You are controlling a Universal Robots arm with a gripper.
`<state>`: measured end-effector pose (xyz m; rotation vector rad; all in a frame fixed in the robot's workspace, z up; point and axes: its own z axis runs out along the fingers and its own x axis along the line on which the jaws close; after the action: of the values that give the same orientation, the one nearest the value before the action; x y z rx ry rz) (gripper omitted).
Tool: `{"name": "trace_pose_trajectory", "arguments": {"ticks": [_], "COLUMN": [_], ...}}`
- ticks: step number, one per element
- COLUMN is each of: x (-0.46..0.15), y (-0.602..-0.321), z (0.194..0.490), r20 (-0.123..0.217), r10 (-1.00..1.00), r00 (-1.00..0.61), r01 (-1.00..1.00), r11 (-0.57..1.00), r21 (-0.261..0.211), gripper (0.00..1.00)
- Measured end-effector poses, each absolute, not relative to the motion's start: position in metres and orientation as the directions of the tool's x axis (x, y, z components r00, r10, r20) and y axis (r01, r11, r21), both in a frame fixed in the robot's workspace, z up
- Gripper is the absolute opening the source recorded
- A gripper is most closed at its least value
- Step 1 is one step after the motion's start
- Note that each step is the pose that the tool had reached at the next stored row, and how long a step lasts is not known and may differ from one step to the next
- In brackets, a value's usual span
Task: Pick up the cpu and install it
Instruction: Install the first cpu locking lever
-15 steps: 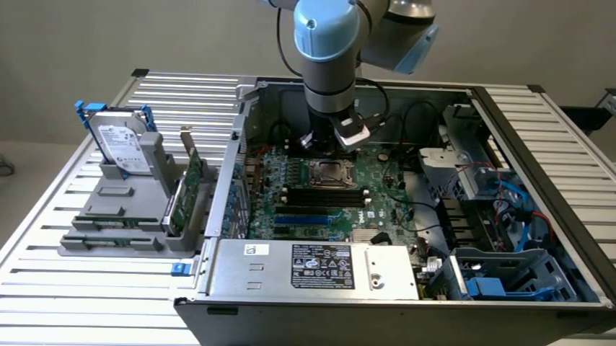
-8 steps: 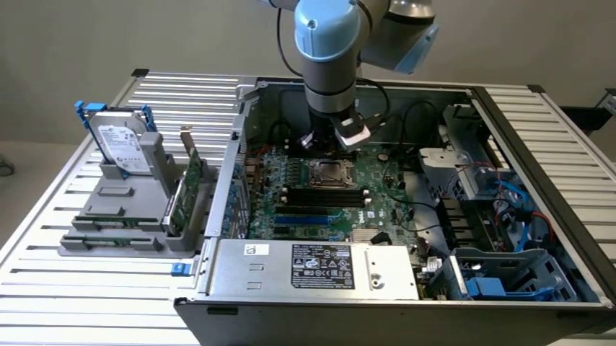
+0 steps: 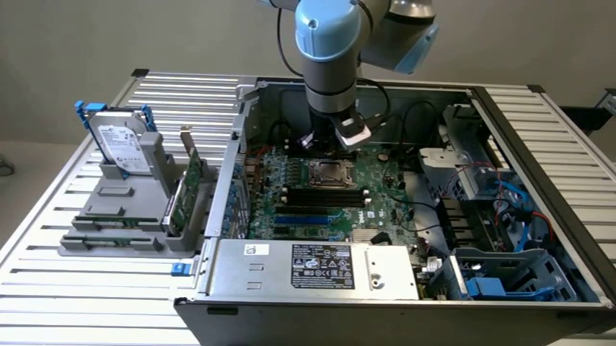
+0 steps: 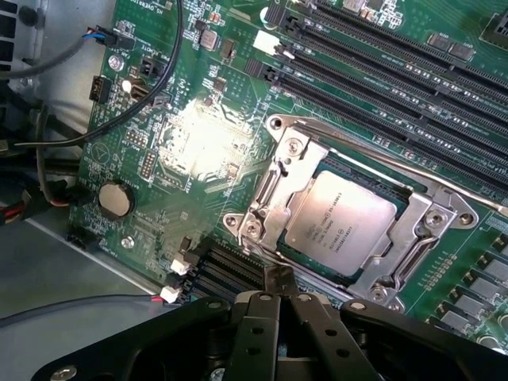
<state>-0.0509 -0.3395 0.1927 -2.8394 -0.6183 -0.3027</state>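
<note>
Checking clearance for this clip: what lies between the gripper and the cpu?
In the wrist view, the shut gripper sits just off the cpu; between them lies the socket's metal frame edge and a strip of green board.

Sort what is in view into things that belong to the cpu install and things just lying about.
Belongs to the job:
- cpu, lying in the socket frame
- gripper, shut, empty, just beside the socket
- motherboard

Lying about:
- hard drive in the grey rack
- green circuit card
- power supply
</note>
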Motion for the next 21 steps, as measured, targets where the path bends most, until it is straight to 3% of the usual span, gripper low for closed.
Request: {"name": "trace_pose_trajectory", "arguments": {"ticks": [21], "x": [-0.0499], "y": [-0.3395], "z": [0.1927], "r20": [0.238], "r10": [0.384], "r00": [0.892], "r01": [0.428], "r11": [-0.888], "r21": [-0.169], "gripper": [0.11]}}
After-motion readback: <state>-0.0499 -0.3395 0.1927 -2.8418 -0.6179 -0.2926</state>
